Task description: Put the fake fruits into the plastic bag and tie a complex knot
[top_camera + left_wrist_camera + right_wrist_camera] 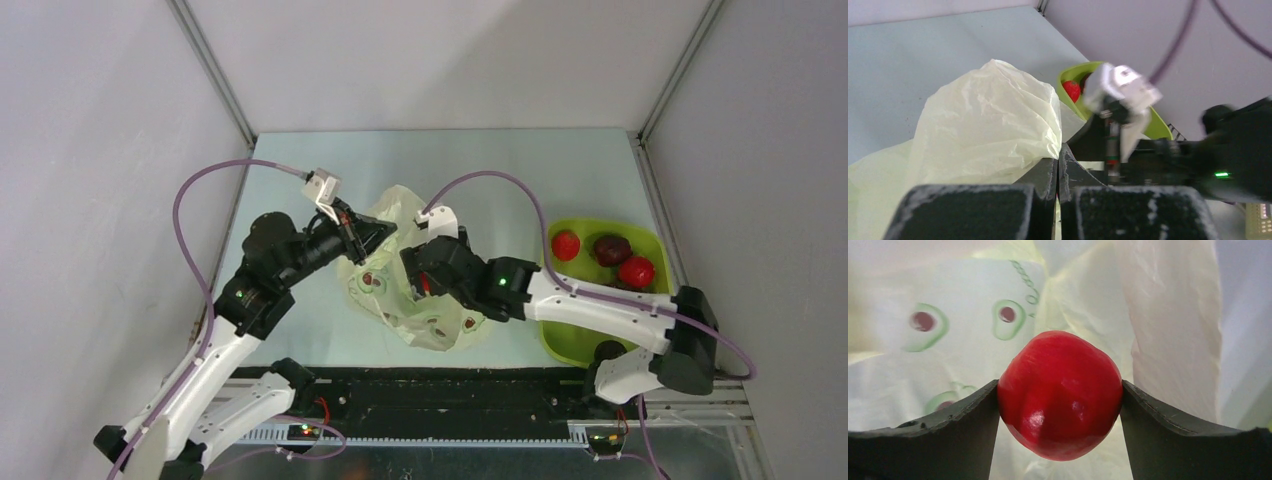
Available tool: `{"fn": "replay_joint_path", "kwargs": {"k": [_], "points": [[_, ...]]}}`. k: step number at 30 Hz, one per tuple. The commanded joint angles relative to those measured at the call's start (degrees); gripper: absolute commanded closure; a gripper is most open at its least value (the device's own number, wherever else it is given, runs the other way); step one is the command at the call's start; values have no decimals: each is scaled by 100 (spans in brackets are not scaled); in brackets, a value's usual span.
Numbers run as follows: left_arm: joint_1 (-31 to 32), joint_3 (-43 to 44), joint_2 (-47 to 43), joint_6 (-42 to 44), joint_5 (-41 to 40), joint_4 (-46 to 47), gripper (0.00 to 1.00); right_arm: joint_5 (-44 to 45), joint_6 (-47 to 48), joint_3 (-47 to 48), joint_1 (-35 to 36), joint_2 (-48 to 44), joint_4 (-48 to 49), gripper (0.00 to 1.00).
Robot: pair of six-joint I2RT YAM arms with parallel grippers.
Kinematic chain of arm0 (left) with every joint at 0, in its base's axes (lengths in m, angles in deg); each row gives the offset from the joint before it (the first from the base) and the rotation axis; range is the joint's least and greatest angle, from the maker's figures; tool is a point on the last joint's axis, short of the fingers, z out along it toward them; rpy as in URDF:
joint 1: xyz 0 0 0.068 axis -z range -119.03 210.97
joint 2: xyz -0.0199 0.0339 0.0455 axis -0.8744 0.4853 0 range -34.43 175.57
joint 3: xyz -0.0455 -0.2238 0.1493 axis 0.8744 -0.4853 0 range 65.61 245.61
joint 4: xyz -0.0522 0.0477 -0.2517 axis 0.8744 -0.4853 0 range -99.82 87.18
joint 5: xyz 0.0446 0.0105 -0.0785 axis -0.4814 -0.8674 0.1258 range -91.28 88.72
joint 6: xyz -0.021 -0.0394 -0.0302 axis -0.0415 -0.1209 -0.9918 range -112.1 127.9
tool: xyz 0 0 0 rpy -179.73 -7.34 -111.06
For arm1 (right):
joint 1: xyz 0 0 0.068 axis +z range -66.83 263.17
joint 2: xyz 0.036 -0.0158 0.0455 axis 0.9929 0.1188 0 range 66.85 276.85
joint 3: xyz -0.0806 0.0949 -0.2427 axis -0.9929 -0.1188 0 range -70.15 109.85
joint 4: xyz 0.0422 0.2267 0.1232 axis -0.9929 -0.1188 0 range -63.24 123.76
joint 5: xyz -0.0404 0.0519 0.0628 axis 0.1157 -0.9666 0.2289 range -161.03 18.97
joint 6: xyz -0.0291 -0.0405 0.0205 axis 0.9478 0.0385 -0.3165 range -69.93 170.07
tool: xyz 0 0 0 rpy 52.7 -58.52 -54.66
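Partway: right gripper (1060, 385) clasped a red fruit (1060, 407) at the bag (988, 120), left gripper (1058, 160) clamped its film; fruits (612, 249) in the tray (560, 345) and the knot were left.

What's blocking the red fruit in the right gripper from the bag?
Nothing visible. The right gripper holds the red fruit facing the plastic bag's film; the left gripper pinches the bag's edge up.

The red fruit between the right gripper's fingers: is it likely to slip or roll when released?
Probably slippery: the red fruit is glossy and the right gripper touches only its two sides. Being round, it would likely roll, though the soft, crinkled plastic bag behind it may stop it.
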Motion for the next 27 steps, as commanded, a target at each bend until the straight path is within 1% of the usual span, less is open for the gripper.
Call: {"fn": "replay_joint_path", "kwargs": {"k": [1,6,10,12,13,14,15,18,20,27], "points": [[-35,-77,-198,101,-102,270,100,328,-237,-294,-134,394,440,46],[-34,-112,-234,123,-172,296,100,239,-498,-664,-322,621,681,44],[-35,-105,-162,102,-131,293,100,230,-588,-847,-404,682,705,40],[-35,-103,-145,94,-120,297,100,260,-603,-851,-409,724,638,35],[-35,-103,-138,95,-115,301,100,265,-605,-854,-404,735,621,27],[-35,-107,-133,93,-111,297,100,281,-601,-852,-395,731,597,23],[-35,-104,-128,93,-106,301,100,272,-593,-855,-387,722,592,15],[-32,-103,-131,95,-102,302,100,272,-569,-857,-359,680,585,3],[-35,-110,-131,91,-95,302,100,264,-551,-857,-343,656,590,1],[-35,-105,-131,85,-96,296,100,271,-517,-854,-277,495,562,1]]}}
